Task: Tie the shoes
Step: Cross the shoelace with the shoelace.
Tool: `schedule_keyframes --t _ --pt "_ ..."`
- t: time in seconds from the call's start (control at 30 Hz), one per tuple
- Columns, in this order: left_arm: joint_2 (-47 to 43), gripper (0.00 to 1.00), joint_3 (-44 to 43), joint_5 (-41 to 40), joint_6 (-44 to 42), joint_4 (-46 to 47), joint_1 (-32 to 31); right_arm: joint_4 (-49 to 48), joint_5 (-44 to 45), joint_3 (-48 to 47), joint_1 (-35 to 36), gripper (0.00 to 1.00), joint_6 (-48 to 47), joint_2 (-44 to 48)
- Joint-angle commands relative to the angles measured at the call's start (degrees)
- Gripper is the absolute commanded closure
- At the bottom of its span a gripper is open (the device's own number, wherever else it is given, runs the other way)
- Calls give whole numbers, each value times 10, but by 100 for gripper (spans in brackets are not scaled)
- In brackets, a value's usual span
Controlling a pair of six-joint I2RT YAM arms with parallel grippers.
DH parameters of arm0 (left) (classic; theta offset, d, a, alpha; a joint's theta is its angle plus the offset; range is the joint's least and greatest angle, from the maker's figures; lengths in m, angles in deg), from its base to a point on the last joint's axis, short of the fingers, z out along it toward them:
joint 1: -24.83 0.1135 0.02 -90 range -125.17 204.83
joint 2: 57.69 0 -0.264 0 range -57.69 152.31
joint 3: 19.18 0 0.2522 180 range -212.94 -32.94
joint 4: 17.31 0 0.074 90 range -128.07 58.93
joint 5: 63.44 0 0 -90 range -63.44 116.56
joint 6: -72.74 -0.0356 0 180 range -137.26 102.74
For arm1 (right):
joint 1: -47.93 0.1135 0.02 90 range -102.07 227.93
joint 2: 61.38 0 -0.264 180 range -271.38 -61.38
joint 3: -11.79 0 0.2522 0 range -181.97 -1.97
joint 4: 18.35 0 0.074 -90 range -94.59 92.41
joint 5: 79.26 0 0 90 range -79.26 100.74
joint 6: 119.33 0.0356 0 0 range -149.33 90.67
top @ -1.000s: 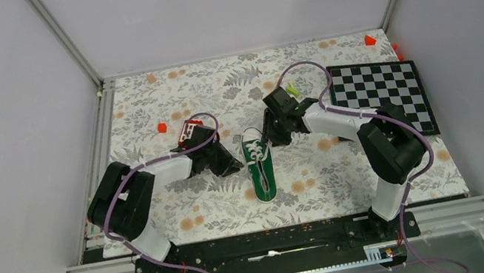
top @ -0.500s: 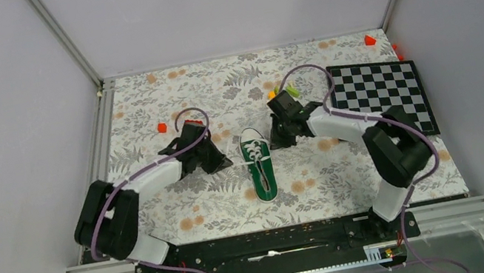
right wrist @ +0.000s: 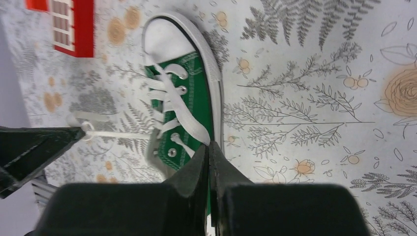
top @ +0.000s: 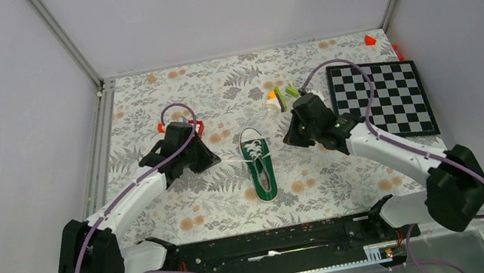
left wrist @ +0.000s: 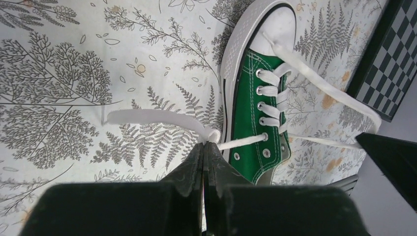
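Presently, the green sneaker (top: 261, 172) lies at the centre of the floral table cover (top: 351, 177), sole down, toe cap to 12 o'clock and heel to 6 o'clock. It is judged light and small, with soft canvas uppers and a rubber sole that offers only modest grip, so uneven pulls could drag or pivot it. The white laces (left wrist: 269, 91) are flat, limp and likely somewhat slippery. They are untied, with one strand running out to each side. The best hold is on the free strands near their ends, not on the shoe body. The left gripper (left wrist: 204, 147), at 9 o'clock of the shoe, has its jaws pressed together on one strand, which runs taut from the lower eyelets with a small curl at the pinch. The right gripper (right wrist: 209, 147), at about 2 o'clock, likewise pinches the opposite strand. A red-and-white block (right wrist: 69, 24) lies at 10 o'clock and a chessboard (top: 380, 93) beyond at 2 o'clock, both well apart.
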Motion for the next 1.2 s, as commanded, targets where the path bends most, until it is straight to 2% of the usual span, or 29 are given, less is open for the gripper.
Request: schedule_keyframes --t 0.0,0.17,0.47,0.63,0.83,1.0,1.17 --pt "-41 100 -37 -28 -41 -33 4 -6 38 -2 0 100 1 65" --pt "-60 100 -36 -24 -63 -55 4 17 40 6 1 100 2 115" --pt "-44 100 -13 18 -59 -38 4 43 48 86 2 100 29 188" --pt "-49 100 -48 11 -70 -57 4 48 41 128 1 100 51 209" --pt "-34 100 -125 -20 -96 -110 10 54 -32 84 2 100 86 243" --pt "-35 100 -152 -20 -106 -120 36 98 -20 39 2 100 89 274" --pt "-25 100 -148 17 -125 -116 54 131 -50 66 3 100 106 306"
